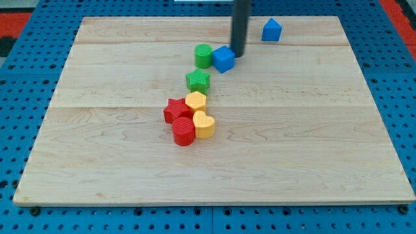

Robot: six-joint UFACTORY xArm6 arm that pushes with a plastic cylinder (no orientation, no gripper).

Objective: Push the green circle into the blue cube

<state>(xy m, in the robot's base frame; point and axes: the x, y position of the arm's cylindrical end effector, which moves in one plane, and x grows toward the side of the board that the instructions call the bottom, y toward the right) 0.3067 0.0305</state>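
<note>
Beside the blue cube, my tip; green circle opposite; no claw visible.

The arm shows only as a straight dark rod that comes down from the view's top edge, a little to the right of the middle. The rod stands almost upright, with a very slight lean, and it looks the same thickness along all its visible length. The upper part is cut off by the edge of the view, so no joints or wrist can be seen. My tip is the lower end of the rod and it rests low, at the level of the table surface, in the upper part of the view.
</note>
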